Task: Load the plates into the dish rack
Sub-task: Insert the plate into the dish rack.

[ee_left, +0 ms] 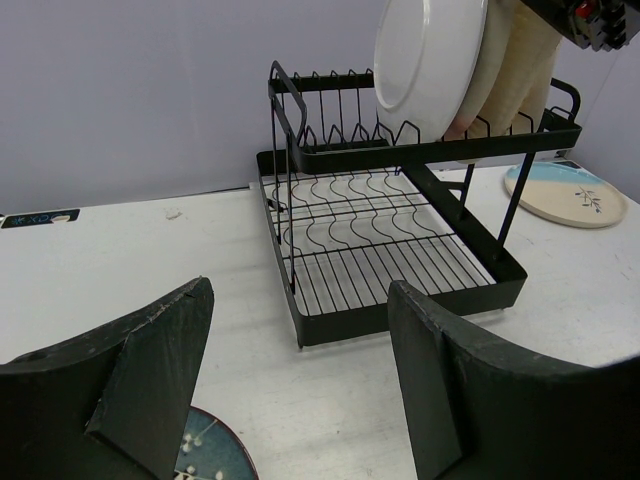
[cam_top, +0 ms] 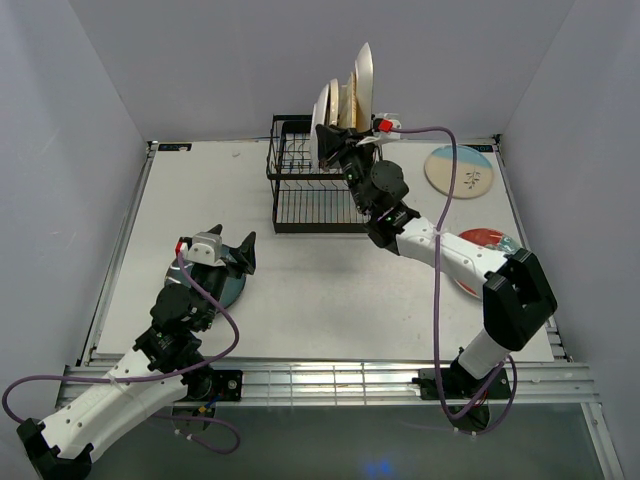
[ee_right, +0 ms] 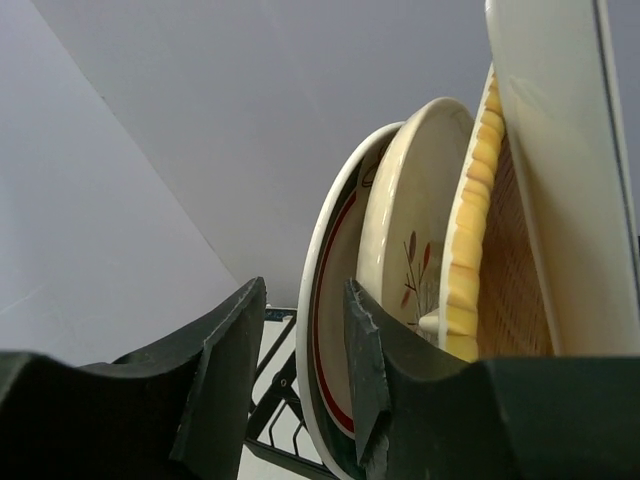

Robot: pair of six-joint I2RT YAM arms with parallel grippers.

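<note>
Black wire rack loaded with four plates, right jaws parted at the outermost one

Four plates were seen standing on edge in the upper tier of the dish rack [cam_top: 283, 160]: red-rimmed plate [ee_right: 330, 330], cream floral plate [ee_right: 410, 230], yellow woven plate [ee_right: 480, 200] and white rectangular plate [ee_right: 560, 150], each leaned on its neighbour. Three were left on the table: dark teal plate [ee_left: 215, 455], sprig plate [cam_top: 460, 170] and red floral plate [cam_top: 490, 243], the last partly hidden under the right arm.

Risk, as judged: the right gripper [ee_right: 303, 310] was found with its jaws only partly apart and the red-rimmed plate's edge in the gap, with daylight on one side. If it were pulled back crooked, the rim could be caught by a finger and the plate dragged out of its slot. Since the plates were leaned together, the row could be tipped by one knock. Whether the plate was fully seated could not be told.

Pose: the right arm was stretched forward and inward across the table, wrist raised to the rack's top tier. The left arm was kept folded near its base, with the left gripper [ee_left: 300, 300] held wide open well above the dark teal plate and nothing gripped
</note>
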